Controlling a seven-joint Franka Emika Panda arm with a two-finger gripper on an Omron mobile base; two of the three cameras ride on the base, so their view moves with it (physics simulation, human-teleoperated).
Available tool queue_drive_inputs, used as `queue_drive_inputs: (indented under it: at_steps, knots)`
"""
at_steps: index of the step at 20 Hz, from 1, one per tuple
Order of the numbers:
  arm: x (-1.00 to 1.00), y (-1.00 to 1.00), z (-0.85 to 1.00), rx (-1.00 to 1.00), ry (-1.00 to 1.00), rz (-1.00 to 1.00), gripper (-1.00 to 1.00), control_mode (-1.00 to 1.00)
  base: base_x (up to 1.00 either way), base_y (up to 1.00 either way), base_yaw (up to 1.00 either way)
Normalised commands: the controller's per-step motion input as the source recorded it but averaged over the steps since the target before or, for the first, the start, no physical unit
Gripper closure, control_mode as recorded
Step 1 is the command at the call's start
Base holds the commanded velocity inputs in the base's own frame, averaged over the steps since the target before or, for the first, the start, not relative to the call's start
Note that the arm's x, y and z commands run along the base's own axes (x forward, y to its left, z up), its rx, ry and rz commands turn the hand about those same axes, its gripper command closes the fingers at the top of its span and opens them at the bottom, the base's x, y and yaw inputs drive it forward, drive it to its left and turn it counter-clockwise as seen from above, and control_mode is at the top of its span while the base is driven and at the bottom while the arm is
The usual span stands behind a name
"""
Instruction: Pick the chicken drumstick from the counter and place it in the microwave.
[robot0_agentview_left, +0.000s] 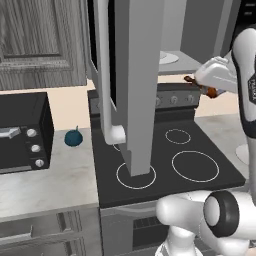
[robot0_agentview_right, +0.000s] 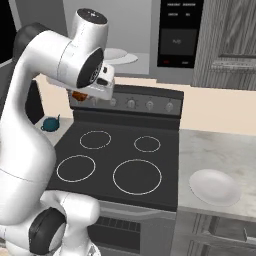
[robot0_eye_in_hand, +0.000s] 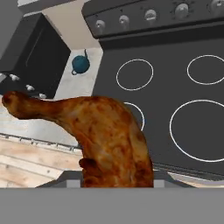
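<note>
Stage: we judged the task roughly half done; the chicken drumstick (robot0_eye_in_hand: 105, 140) was off the worktop (robot0_agentview_left: 47, 175) and in the air, so the pick was complete and the placing remained.
Jaws: the gripper (robot0_agentview_left: 207, 89) was closed on the drumstick; in the hand view the meat rose straight from where the finger tips would be and hid them, so we read the grip from that.
Drumstick position: we saw it held high above the stovetop (robot0_agentview_right: 115, 160), near its front edge, well out from the knob panel, and just below the front lip of the microwave (robot0_agentview_left: 175, 62).
Microwave: its door (robot0_agentview_left: 142, 85) stood swung wide open, and we could see the white tray (robot0_agentview_right: 117, 55) inside.
Left to do: we reckoned the arm had to lift a little, carry the drumstick in over the tray and release it.
Other things: a teal teapot (robot0_agentview_left: 74, 137) sat on the worktop left of the stovetop beside the toaster oven (robot0_agentview_left: 22, 130); a white plate (robot0_agentview_right: 215, 186) lay on the worktop to its right.
</note>
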Motion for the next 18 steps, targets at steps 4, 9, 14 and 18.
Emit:
queue_drive_inputs:
  at_steps: [4,9,14,18]
  knots:
    - [0.21,0.55,0.46,0.1,-0.35,-0.08,1.0,-1.0,0.0,0.0,0.0]
    - [0.33,0.57,0.25,0.01,-0.4,-0.11,1.0,-1.0,0.0,0.0,0.0]
    - [0.4,0.34,0.13,0.0,-0.39,-0.14,1.0,-1.0,0.0,0.0,0.0]
    - [0.42,0.11,0.13,0.0,-0.46,-0.08,1.0,-1.0,0.0,0.0,0.0]
